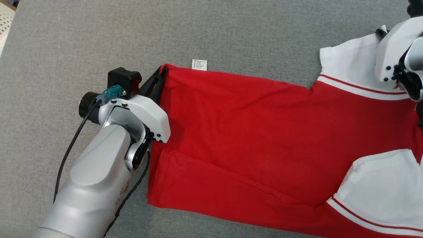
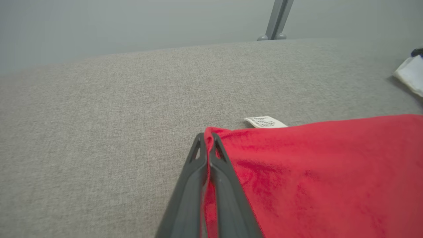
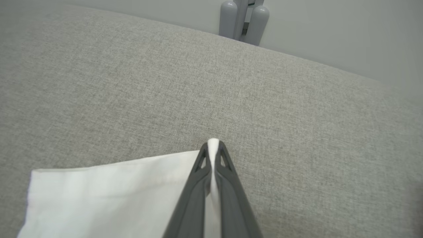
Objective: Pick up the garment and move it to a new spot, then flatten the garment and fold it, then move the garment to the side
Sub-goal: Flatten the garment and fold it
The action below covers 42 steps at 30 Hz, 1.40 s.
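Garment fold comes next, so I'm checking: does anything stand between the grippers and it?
Nothing visible does. The left gripper has its jaws shut on the garment at a red hem corner; the right gripper on a white sleeve edge.

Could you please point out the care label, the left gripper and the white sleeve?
care label (image 1: 199, 64), head view, its middle.
left gripper (image 2: 207, 137), left wrist view, between fingertips.
white sleeve (image 3: 109, 195), right wrist view, flat cloth.

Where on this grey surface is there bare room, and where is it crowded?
Bare grey surface lies beyond the shirt's far edge and care label, and left of the left gripper. Crowded at right: both white sleeves, right gripper pinching the far one.
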Motion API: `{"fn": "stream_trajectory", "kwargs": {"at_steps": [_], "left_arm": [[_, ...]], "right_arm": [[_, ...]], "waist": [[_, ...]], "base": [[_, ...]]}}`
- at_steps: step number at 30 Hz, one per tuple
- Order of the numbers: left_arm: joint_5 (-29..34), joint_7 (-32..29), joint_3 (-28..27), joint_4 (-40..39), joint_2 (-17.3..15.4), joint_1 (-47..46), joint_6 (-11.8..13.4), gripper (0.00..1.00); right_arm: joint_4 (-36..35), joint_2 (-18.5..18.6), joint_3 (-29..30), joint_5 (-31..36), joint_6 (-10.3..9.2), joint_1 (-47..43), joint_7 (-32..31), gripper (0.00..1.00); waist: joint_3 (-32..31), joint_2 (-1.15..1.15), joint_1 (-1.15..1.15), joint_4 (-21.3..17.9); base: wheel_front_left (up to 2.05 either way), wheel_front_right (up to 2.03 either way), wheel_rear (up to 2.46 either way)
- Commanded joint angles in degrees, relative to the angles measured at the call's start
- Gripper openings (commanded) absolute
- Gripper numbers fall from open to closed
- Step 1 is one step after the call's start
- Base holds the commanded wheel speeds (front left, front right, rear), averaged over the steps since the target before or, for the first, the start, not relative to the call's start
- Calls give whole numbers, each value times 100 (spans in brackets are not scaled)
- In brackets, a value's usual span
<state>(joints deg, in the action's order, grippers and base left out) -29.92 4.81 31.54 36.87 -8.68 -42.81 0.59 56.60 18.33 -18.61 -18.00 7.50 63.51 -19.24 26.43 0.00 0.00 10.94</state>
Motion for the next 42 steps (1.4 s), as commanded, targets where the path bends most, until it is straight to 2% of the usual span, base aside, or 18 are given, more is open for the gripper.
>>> {"fn": "stream_trajectory", "kwargs": {"at_steps": [1, 5, 10, 17, 24, 29, 37, 42], "left_arm": [[-52, 42, -37, 14, -66, -89, 41, 0], [-90, 79, -80, 51, -133, 24, 48, 0], [-184, 105, -130, 10, -241, 166, 46, 0], [-312, 151, -215, -243, -434, 544, 103, 0], [-512, 230, -374, -786, -670, 1244, 212, 0], [-709, 450, -536, -1462, -774, 1965, 378, 0], [-1095, 733, -858, -2502, -830, 3311, 710, 0], [-1192, 776, -928, -2750, -862, 3833, 824, 0]], "right_arm": [[-1, 16, -39, -70, -1, 27, 75, 0], [-173, 53, -264, -399, 0, -145, 303, 0], [-692, 283, -557, -1010, -1, -488, 602, 0], [-1893, 787, -815, -1899, 0, -1402, 972, 0], [-3134, 1119, -625, -2377, 0, -2699, 1162, 0], [-3871, 1096, -307, -2398, 0, -3738, 1146, 0], [-4656, 723, 401, -2186, 0, -5076, 1064, 0], [-4944, 484, 677, -2077, 0, -5572, 954, 0]], "waist": [[-67, 0, 0, -72], [-230, 0, 0, -230], [-459, 0, 0, -412], [-823, 0, 0, -630], [-1236, 0, 0, -822], [-1447, 0, 0, -949], [-1656, 0, 0, -1098], [-1738, 0, 0, -1124]], "base": [[0, 0, 0], [0, 0, 0], [0, 0, 0], [0, 0, 0], [0, 0, 0], [0, 0, 0], [0, 0, 0], [0, 0, 0]]}}
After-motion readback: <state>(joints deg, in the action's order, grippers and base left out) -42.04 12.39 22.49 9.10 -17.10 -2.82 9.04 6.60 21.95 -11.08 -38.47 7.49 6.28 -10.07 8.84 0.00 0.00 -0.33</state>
